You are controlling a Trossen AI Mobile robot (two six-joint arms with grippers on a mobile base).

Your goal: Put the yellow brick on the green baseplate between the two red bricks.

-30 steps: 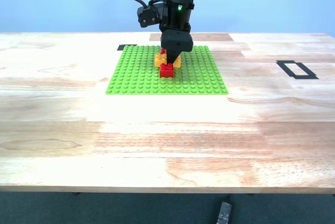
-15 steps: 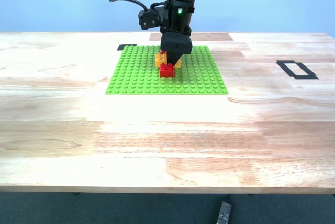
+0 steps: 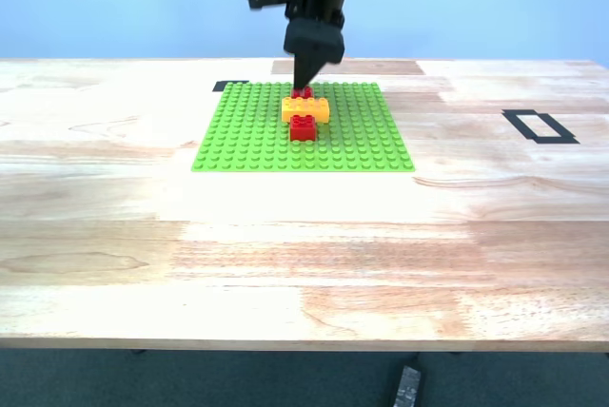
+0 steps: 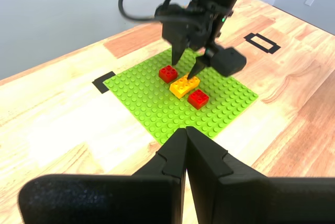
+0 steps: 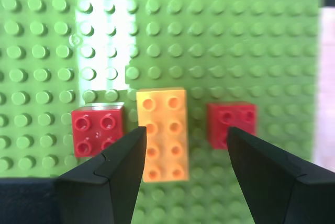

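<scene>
My second gripper (image 3: 306, 84) has lifted off the yellow brick (image 3: 305, 109); a second ago it was down over it, hiding most of it. Jaws now spread, empty, hanging above the brick. Brick fully exposed on the baseplate (image 3: 247, 141), seated between the red bricks (image 3: 303, 127).

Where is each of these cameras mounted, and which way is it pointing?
Exterior view: on my body, off the arms, facing across the wooden table at the green baseplate; my second hand hangs open above the yellow brick.
First wrist view: rides my first hand, shut, looking across the baseplate at my second arm.
Second wrist view: rides my second hand, looking straight down on the yellow brick between the two red bricks.
All three share the bricks and baseplate.
</scene>
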